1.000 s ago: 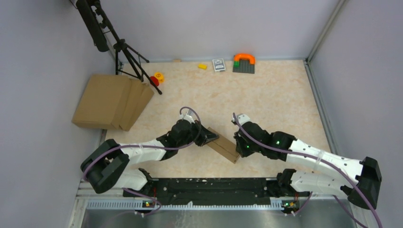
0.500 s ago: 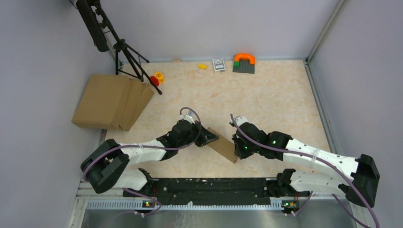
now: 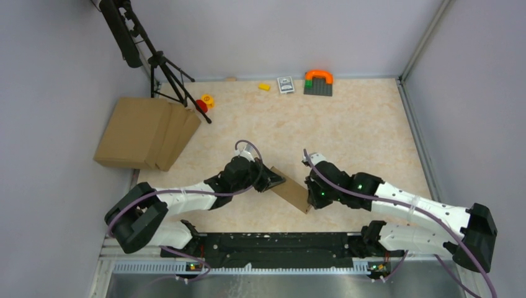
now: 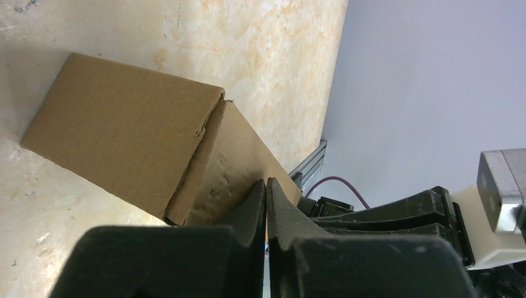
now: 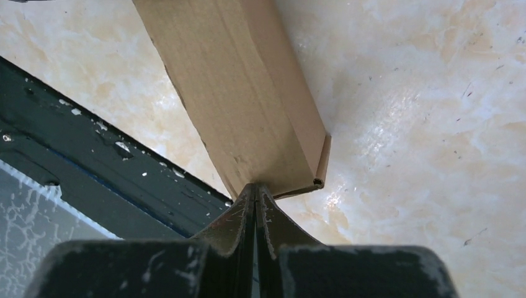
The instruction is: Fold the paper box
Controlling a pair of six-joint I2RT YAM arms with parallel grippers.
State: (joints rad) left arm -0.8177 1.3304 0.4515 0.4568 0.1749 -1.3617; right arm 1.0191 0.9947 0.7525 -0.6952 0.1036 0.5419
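Note:
The paper box [image 3: 290,188] is a folded brown cardboard piece lying slantwise on the table between my two grippers. My left gripper [image 3: 277,181] is shut, its tips against the box's far left end. In the left wrist view the shut gripper [image 4: 266,182] touches a sloping face of the box [image 4: 124,133]. My right gripper [image 3: 311,198] is shut at the box's near right end. In the right wrist view its shut gripper [image 5: 255,186] meets the lower end edge of the box [image 5: 242,105], beside an open folded corner. Nothing shows between either pair of jaws.
A bigger pile of flat brown cardboard [image 3: 146,131] lies at the left, next to a black tripod [image 3: 164,68]. Small toys sit along the far wall: an orange arch on a grey plate [image 3: 318,82], a card pack [image 3: 285,84], a yellow piece [image 3: 265,87]. A black rail [image 3: 273,245] runs along the near edge.
My right gripper has shifted slightly against the box's near end. The left arm and the box have hardly moved.

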